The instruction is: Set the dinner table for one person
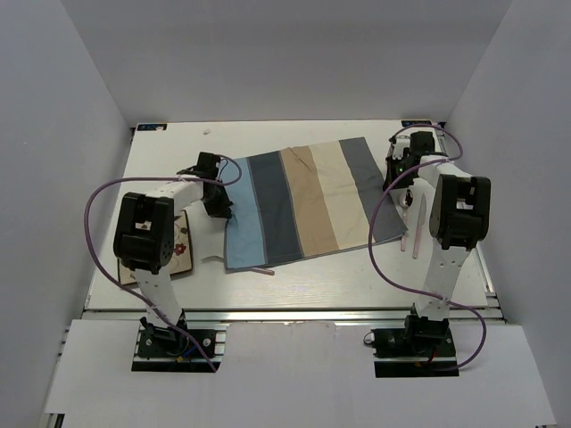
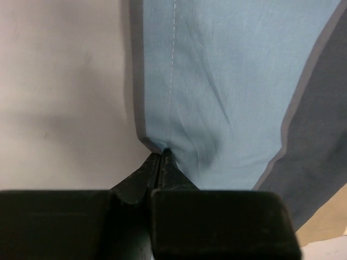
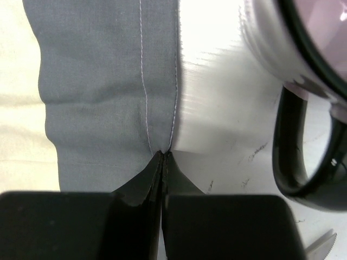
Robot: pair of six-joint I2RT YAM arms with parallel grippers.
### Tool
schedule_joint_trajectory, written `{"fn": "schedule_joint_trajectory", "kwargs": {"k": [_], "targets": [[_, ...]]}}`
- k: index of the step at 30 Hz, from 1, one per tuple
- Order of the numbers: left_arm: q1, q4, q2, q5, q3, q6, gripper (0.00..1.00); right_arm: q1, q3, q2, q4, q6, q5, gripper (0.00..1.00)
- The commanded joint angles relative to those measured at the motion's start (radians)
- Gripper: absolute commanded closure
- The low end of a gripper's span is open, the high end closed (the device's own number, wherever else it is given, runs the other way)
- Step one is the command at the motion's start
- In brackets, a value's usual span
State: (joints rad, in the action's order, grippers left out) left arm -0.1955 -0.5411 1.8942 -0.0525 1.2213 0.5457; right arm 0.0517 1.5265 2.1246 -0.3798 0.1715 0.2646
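Under the striped placemat (image 1: 303,201), the dinner table (image 1: 357,276) is flat, off-white.

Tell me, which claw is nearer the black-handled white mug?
Right. The right gripper pinches the striped cloth placemat's grey edge beside the mug; the left gripper pinches its blue edge, opposite.

The right wrist view cuts the mug (image 3: 293,65) off at the top and right edges and shows only a serrated tip (image 3: 321,242) in the corner. From above, the left arm (image 1: 147,234) covers part of a floral square (image 1: 183,242) on the table (image 1: 357,276), a pink stick (image 1: 264,270) lies partly under the placemat (image 1: 303,205), and the pale utensils (image 1: 416,227) beside the right arm are a spoon and a knife.
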Motion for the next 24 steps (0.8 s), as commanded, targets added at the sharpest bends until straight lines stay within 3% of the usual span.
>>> {"fn": "schedule_joint_trajectory", "kwargs": {"k": [1, 13, 24], "targets": [[-0.008, -0.006, 0.061, -0.015, 0.079, -0.018, 0.94, 0.017, -0.04, -0.021, -0.027, -0.004, -0.024, 1.0], [0.005, -0.112, 0.229, 0.017, 0.352, -0.081, 0.96, 0.023, -0.109, -0.074, -0.005, -0.043, -0.033, 1.0], [0.054, -0.108, 0.235, 0.016, 0.357, -0.096, 0.98, 0.023, -0.166, -0.123, 0.002, -0.073, -0.041, 1.0]]}}
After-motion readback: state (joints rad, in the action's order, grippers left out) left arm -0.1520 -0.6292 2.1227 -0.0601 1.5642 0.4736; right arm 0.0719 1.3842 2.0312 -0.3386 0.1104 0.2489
